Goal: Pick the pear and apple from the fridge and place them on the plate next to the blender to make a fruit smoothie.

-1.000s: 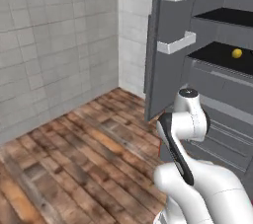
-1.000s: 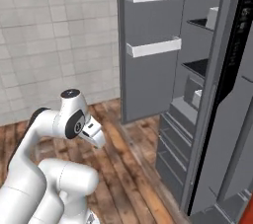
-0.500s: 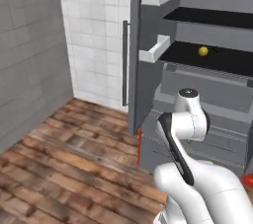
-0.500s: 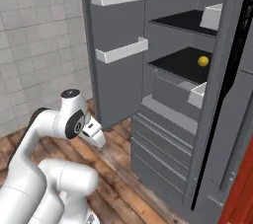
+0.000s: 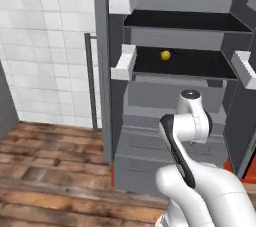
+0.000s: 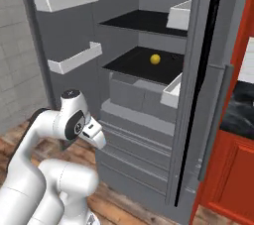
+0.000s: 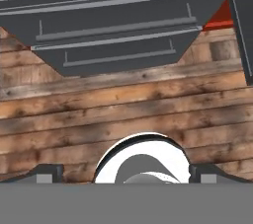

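Note:
The fridge (image 5: 175, 101) stands open in front of me, grey inside with black shelves. The pear (image 5: 165, 55) (image 6: 155, 59), small and yellow, lies on the lower black shelf (image 6: 134, 63). The apple, the plate and the blender are out of view. My arm is folded low in front of the fridge's drawers. My gripper (image 6: 95, 136) (image 7: 126, 173) points down at the wooden floor, well below the pear's shelf. Its fingertips (image 7: 47, 172) stand wide apart with nothing between them.
White bins (image 6: 74, 58) hang on the left door, and another bin (image 6: 171, 91) on the right door, which has a long bar handle (image 6: 217, 120). Grey drawers (image 7: 113, 35) fill the fridge's lower part. A red cabinet (image 6: 238, 169) stands at the right. Wooden floor (image 5: 50, 171) lies open at the left.
The whole picture has swung: the base has turned and driven to face the open fridge, so its inside and the pear now sit in the centre. The arm's folded pose is unchanged.

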